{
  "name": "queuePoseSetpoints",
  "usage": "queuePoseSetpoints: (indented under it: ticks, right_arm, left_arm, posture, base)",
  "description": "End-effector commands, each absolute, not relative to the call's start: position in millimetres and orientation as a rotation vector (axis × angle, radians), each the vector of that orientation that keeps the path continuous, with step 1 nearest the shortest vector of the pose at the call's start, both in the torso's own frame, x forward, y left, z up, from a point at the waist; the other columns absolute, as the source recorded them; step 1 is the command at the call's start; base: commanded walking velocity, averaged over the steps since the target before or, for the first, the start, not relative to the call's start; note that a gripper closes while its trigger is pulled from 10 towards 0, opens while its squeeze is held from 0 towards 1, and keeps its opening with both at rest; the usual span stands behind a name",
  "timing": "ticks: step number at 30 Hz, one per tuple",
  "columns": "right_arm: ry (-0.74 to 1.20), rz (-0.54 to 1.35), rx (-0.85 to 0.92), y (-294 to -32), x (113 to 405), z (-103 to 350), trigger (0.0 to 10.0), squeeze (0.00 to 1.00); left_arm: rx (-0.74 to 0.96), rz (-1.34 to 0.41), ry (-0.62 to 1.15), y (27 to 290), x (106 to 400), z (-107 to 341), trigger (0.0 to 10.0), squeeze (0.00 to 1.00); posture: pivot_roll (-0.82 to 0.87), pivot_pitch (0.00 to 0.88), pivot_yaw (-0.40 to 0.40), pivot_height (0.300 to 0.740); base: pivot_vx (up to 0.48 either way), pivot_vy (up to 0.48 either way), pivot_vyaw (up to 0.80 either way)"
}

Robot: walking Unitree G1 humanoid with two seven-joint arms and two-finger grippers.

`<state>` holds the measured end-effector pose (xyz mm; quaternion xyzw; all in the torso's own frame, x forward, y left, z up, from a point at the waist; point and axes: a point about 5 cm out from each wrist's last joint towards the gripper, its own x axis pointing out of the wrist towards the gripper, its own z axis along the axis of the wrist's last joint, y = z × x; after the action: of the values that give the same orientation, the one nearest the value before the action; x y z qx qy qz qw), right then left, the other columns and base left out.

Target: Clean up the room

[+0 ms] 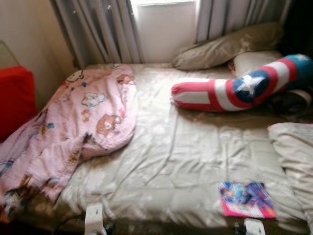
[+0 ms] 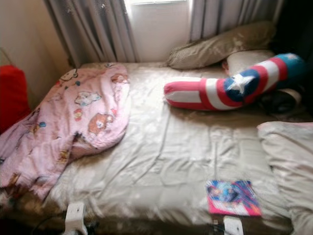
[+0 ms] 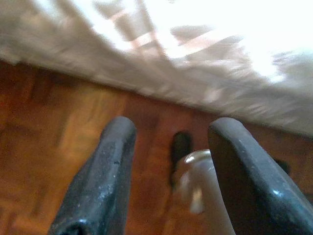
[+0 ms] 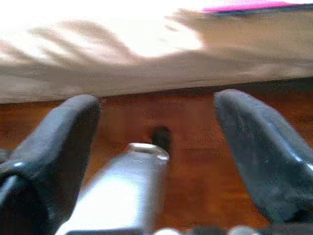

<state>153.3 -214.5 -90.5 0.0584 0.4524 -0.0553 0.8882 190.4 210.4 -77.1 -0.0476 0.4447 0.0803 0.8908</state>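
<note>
A bed with a wrinkled beige sheet [image 1: 176,156] lies before me. A pink cartoon-print blanket [image 1: 73,127] is crumpled on its left side and hangs over the edge. A long red, white and blue star bolster [image 1: 239,90] lies at the back right. A pink and blue comic book [image 1: 246,199] rests near the front edge. My left gripper [image 3: 171,142] is open above the wooden floor beside the bed. My right gripper [image 4: 156,127] is open too, low by the bed's side below the book's pink edge [image 4: 244,6].
Beige pillows [image 1: 225,46] lie at the back right, a pale blanket [image 1: 296,152] at the right edge. Grey curtains [image 1: 102,29] and a bright window stand behind the bed. A red object [image 1: 14,98] sits at the far left. Wooden parquet floor [image 3: 44,147] runs along the bed.
</note>
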Motion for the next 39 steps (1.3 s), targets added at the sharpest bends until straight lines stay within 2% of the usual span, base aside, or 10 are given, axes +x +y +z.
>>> queuePoseSetpoints:
  ticks: [1,22,30,39]
  right_arm:
    - [0.946,-0.141,0.11,-223,149,-90,10.0,0.0]
    - [0.957,-0.133,0.1,-225,147,-91,10.0,0.0]
    - [0.958,-0.14,0.107,-224,147,-91,10.0,0.0]
    - [0.954,-0.145,0.121,-224,147,-91,10.0,0.0]
  left_arm:
    - [-0.1,0.157,0.919,205,194,-77,10.0,0.0]
    - [-0.082,0.141,0.924,215,189,-77,10.0,0.0]
    - [-0.087,0.127,0.934,198,188,-80,10.0,0.0]
    - [-0.089,0.125,0.935,195,190,-80,10.0,0.0]
  posture:
    - [0.03,0.018,0.04,0.74]
    - [0.04,0.049,0.033,0.74]
    - [0.04,0.049,0.034,0.74]
    - [0.04,0.05,0.034,0.74]
  base:
    - [0.0,0.48,0.0]
    - [0.0,0.48,0.0]
    - [0.0,0.48,0.0]
    - [0.0,0.48,0.0]
